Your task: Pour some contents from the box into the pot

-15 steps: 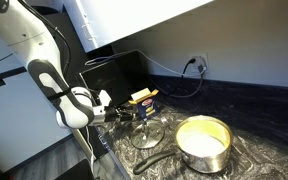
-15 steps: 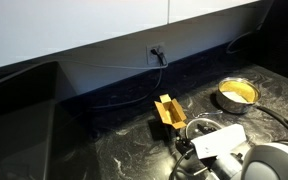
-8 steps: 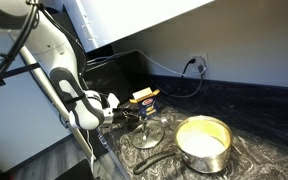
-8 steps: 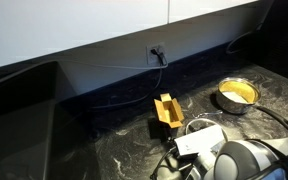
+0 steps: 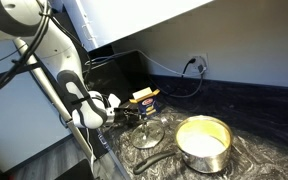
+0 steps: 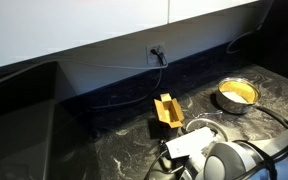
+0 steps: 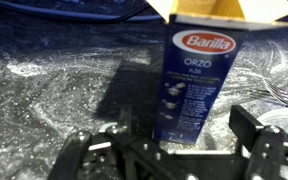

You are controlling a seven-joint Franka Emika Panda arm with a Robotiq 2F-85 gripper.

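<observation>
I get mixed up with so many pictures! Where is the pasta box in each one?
In an exterior view: the box stands near the centre, up and left of the pot.
In an exterior view: the box stands near the centre, left of the pot.
Wrist view: the box fills the middle, upright, top flaps open.
Shared landmark: the pot, in both exterior views; the wrist view does not show it.

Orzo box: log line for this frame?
phase: pre-grasp | pincer: open | Barilla orzo box: upright, flaps open, ungrasped | pot: uncovered, apart
</observation>
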